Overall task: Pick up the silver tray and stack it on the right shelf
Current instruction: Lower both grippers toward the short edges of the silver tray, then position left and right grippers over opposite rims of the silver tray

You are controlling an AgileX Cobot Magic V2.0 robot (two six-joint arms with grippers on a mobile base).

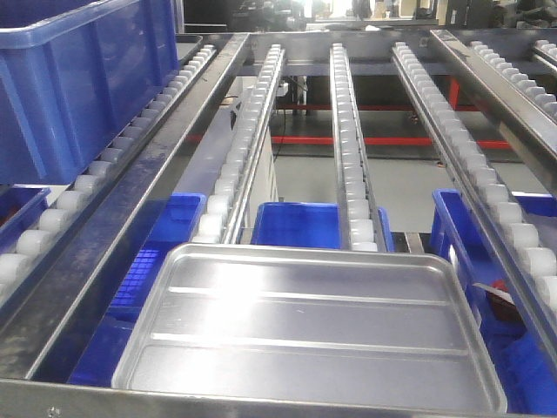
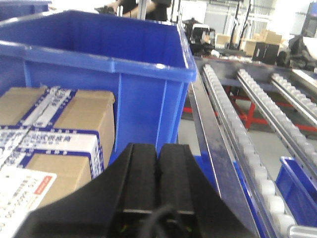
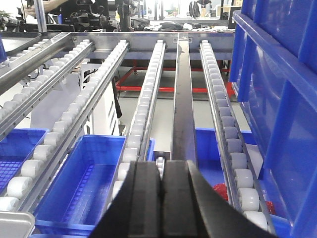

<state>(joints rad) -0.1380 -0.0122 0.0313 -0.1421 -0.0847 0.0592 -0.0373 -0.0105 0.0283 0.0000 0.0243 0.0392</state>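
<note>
A shiny rectangular silver tray with two long ribs is lying flat at the near end of the sloping steel roller shelf. Its near rim is sitting by the broad front crossbar, which is probably stopping it from sliding off. The right gripper is hovering with its black jaws pressed together and empty, and the tray's corner is showing low to its left, apart. The left gripper, jaws likewise closed on nothing, is facing a large blue plastic bin, with only a corner of the tray in view there.
</note>
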